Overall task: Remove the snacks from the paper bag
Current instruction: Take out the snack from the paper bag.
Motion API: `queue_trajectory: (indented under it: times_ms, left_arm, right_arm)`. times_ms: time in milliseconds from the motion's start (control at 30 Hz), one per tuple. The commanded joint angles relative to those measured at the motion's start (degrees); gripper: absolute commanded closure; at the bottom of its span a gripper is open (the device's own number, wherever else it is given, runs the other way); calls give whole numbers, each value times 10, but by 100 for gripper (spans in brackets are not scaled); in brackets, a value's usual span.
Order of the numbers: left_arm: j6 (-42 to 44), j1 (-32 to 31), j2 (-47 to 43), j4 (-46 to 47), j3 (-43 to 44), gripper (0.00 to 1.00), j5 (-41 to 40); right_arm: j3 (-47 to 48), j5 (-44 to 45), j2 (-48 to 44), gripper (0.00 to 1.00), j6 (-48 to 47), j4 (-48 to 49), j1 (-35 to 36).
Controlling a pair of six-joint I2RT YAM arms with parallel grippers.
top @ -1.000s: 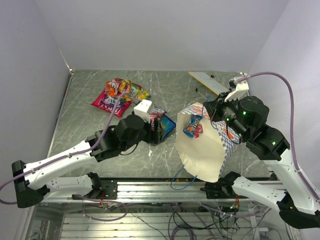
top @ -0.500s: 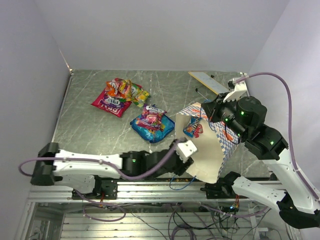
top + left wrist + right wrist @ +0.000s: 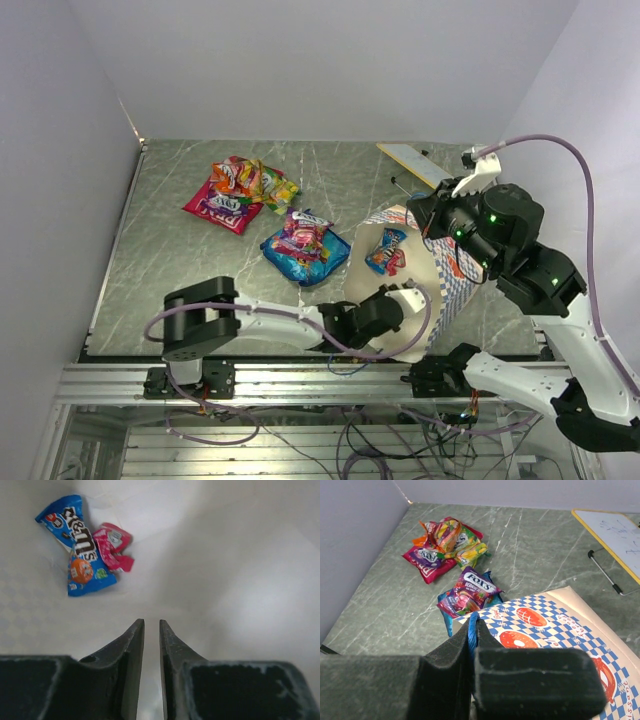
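top: left gripper (image 3: 400, 298) inside mouth of paper bag (image 3: 447, 290), about five snacks (image 3: 305, 250) out on table (image 3: 180, 270) | left wrist: jaws nearly together, slim gap, empty; blue-red packet (image 3: 80, 545) deep in bag | right wrist: right gripper (image 3: 471, 625) pinching blue handle (image 3: 471, 632)

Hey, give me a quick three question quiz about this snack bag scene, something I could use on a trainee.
1. True or false: the left gripper is holding a packet.
2. The right gripper is: A open and empty; B shut on the blue string handle; C shut on a snack.
3. Fill in: the blue M&M's packet lies ___ the paper bag.
Key: 1 false, its nearly closed jaws are empty; 2 B; 3 inside.
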Motion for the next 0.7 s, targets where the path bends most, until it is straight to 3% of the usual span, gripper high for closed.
queue_trajectory:
  times_ms: [0,133,233,667]
  left_arm:
    - [22,31,54,60,62,70,-20]
    - [13,58,115,37,118,71,-39]
    - [15,73,155,29,154,66,-91]
    - [10,141,244,20,223,40,-71]
  right_arm:
    - [27,3,9,100,-14,-18,0]
    - [32,-2,16,100,-16,-17,0]
    - [33,-9,20,100,-20,-15,0]
    - [37,-23,25,100,-26,-24,0]
